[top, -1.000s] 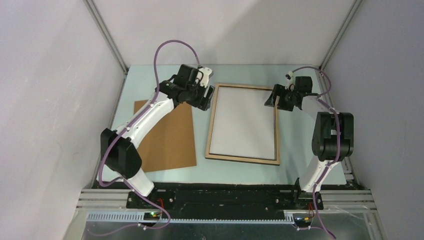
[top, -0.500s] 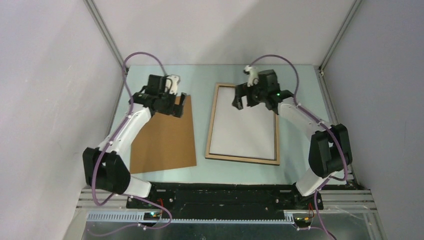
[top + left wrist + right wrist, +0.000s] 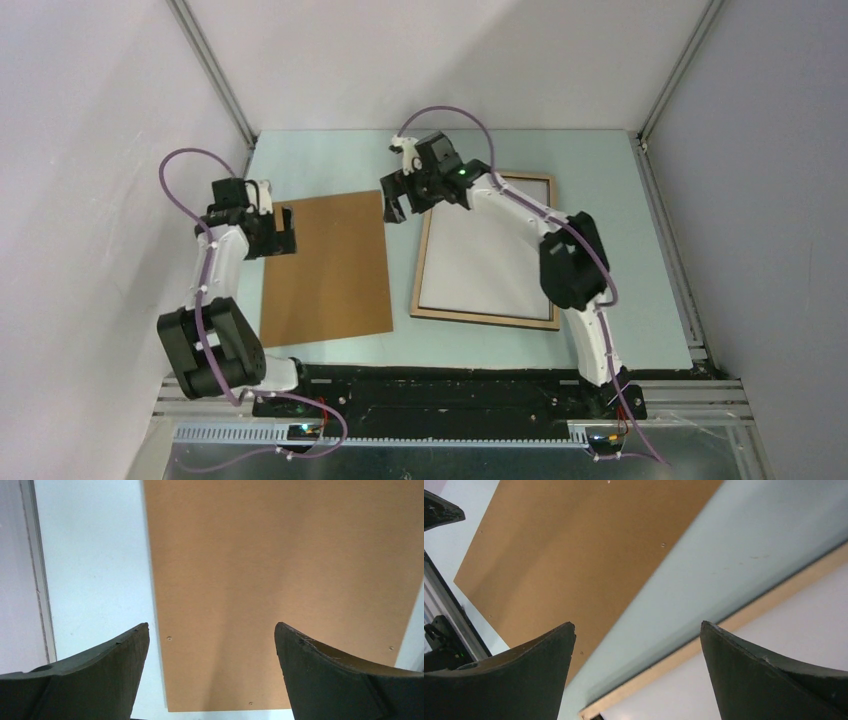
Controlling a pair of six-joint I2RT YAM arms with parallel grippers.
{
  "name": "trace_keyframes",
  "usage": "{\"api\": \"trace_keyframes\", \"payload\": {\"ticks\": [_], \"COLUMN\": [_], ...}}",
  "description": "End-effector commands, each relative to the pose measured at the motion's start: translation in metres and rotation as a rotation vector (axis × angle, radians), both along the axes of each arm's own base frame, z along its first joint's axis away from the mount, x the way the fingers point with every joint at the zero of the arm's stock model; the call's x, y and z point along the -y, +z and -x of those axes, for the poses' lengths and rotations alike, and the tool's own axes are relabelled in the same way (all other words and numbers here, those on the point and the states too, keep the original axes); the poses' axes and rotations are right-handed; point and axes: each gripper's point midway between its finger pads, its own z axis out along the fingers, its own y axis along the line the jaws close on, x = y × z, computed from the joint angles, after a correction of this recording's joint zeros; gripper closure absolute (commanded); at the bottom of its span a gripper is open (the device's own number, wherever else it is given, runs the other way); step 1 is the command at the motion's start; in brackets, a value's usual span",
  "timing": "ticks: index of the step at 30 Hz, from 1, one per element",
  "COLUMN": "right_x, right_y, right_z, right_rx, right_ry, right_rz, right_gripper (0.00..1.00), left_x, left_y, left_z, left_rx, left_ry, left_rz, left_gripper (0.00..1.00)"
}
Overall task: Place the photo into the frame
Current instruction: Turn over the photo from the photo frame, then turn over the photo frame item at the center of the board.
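Observation:
The frame [image 3: 485,320] lies flat mid-table, light-wood back up. Inside it lies the photo [image 3: 487,255], showing only a plain white face. My right gripper [image 3: 403,203] hovers open by the frame's far left corner, over the strip of table between frame and brown panel. In the right wrist view its gripper [image 3: 638,626] holds nothing, with the wood rail [image 3: 744,615] and white photo [image 3: 804,630] below. My left gripper [image 3: 283,232] is open at the panel's far left edge. In the left wrist view the empty left gripper [image 3: 211,630] spans that edge.
A brown hardboard panel [image 3: 330,265] lies flat left of the frame, also seen as the panel [image 3: 280,570] and the panel [image 3: 574,545]. The enclosure walls stand close on the left, right and back. A metal rail [image 3: 37,570] borders the table's left side.
Both arms swung left. The left gripper went from the frame's far left corner to the panel's left edge. The right gripper crossed from the frame's far right corner to its far left corner.

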Motion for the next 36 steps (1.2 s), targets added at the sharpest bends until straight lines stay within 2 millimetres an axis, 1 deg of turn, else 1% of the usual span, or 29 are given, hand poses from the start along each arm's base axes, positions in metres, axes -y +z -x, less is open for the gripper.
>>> {"api": "trace_keyframes", "payload": {"ticks": [1,2,3,4,5,6,7,8,9,10,11,12,16,24,36], "right_x": [-0.031,-0.036,-0.042,-0.045,-0.05,-0.053,-0.056,-0.057,-0.06,-0.061,-0.062,-0.065,-0.07,-0.075,-0.078], "right_y": [-0.018,-0.031,-0.031,-0.041,-0.042,-0.052,-0.054,-0.063,-0.065,-0.074,-0.076,-0.083,-0.095,-0.11,-0.117], "right_z": [0.012,0.014,0.016,0.017,0.02,0.022,0.023,0.023,0.025,0.026,0.027,0.028,0.031,0.036,0.048], "right_rx": [-0.144,-0.17,-0.177,-0.196,-0.209,-0.231,-0.243,-0.268,-0.282,-0.307,-0.321,-0.339,-0.382,-0.436,-0.517], "right_ry": [0.023,0.029,0.035,0.042,0.05,0.05,0.054,0.048,0.055,0.049,0.055,0.054,0.056,0.056,0.072], "right_rz": [-0.021,-0.013,-0.019,-0.015,-0.022,-0.02,-0.026,-0.024,-0.032,-0.03,-0.036,-0.038,-0.049,-0.057,-0.103], "right_gripper": [0.01,0.01,0.01,0.01,0.01,0.0,0.0,0.0,0.0,0.0,0.0,0.0,0.03,0.04,0.05], "left_x": [-0.021,-0.024,-0.03,-0.031,-0.035,-0.037,-0.04,-0.043,-0.045,-0.046,-0.047,-0.048,-0.048,-0.041,-0.022], "left_y": [-0.016,-0.018,-0.024,-0.026,-0.031,-0.035,-0.041,-0.042,-0.05,-0.051,-0.057,-0.058,-0.072,-0.088,-0.097], "left_z": [-0.002,-0.001,-0.001,0.0,-0.001,0.0,0.0,-0.001,0.0,-0.001,-0.001,-0.002,-0.004,-0.006,-0.004], "left_rx": [-0.037,-0.048,-0.066,-0.077,-0.092,-0.104,-0.121,-0.128,-0.145,-0.149,-0.167,-0.169,-0.205,-0.239,-0.246], "left_ry": [-0.001,0.005,0.016,0.016,0.023,0.022,0.03,0.033,0.04,0.039,0.043,0.044,0.044,0.033,-0.002], "left_rz": [0.031,0.04,0.05,0.064,0.076,0.084,0.103,0.112,0.135,0.142,0.163,0.172,0.219,0.28,0.382], "left_gripper": [0.01,0.01,0.02,0.02,0.02,0.02,0.02,0.02,0.02,0.02,0.0,0.02,0.04,0.06,0.09]}}
